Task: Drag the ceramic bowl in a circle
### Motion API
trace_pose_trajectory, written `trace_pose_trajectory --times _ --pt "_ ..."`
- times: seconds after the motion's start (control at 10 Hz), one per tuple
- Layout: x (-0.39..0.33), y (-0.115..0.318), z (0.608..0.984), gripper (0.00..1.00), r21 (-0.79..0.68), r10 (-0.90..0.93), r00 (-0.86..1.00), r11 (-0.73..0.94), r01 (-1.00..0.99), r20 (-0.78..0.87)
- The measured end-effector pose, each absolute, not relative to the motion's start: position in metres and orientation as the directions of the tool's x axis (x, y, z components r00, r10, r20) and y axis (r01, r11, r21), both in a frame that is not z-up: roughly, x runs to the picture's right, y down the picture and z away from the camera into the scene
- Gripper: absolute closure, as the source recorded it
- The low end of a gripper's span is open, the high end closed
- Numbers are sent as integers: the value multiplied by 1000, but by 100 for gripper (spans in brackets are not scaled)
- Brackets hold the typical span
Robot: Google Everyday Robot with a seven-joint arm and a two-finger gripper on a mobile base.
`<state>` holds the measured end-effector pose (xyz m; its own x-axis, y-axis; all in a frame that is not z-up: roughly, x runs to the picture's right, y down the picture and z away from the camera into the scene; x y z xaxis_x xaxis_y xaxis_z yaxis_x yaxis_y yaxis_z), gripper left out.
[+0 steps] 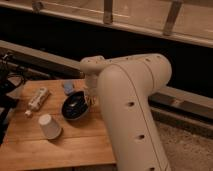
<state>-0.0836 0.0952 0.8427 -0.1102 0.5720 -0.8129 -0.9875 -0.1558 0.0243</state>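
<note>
The ceramic bowl [75, 106] is dark navy, glossy and shallow, and sits near the middle of the wooden table [60, 142]. My gripper [90, 97] reaches down at the bowl's right rim, below the white wrist, and seems to touch the rim. The bulky white arm [132, 110] fills the right of the view and hides the table behind it.
A white upturned cup [49, 126] stands to the front left of the bowl. A small blue object [68, 87] lies just behind the bowl. A white bottle [37, 98] lies at the left. Dark gear [7, 87] stands past the table's left edge.
</note>
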Motion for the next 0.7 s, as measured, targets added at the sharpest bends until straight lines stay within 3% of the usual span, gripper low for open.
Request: trace_pose_trajectory --times 0.7 --pt "-83 97 838 69 39 581 -125 -159 -987 -805"
